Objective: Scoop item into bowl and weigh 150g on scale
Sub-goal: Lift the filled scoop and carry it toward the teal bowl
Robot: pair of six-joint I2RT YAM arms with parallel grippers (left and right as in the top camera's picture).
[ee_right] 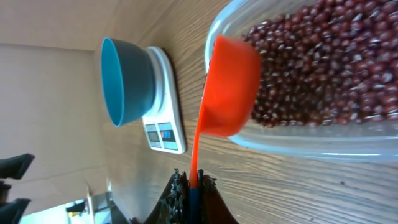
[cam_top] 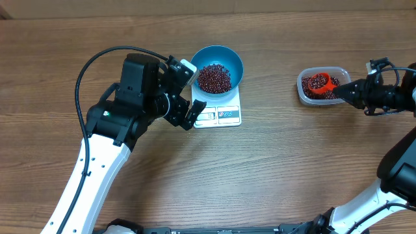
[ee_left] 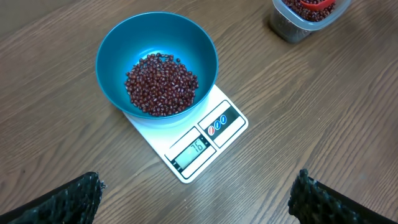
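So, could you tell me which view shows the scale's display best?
The left wrist view: the scale's display is close, digits visible. Overhead shows it tiny; the right wrist view, small and oblique.

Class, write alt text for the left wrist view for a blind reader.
A blue bowl holding a heap of red-brown beans sits on a white scale on a wooden table. Two dark fingers frame the bottom corners, spread wide.

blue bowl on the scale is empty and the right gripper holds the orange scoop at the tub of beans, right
Not empty: the left wrist view shows the blue bowl on the scale holding a heap of beans. The rest stands: the right gripper is shut on the orange scoop at the tub of beans.
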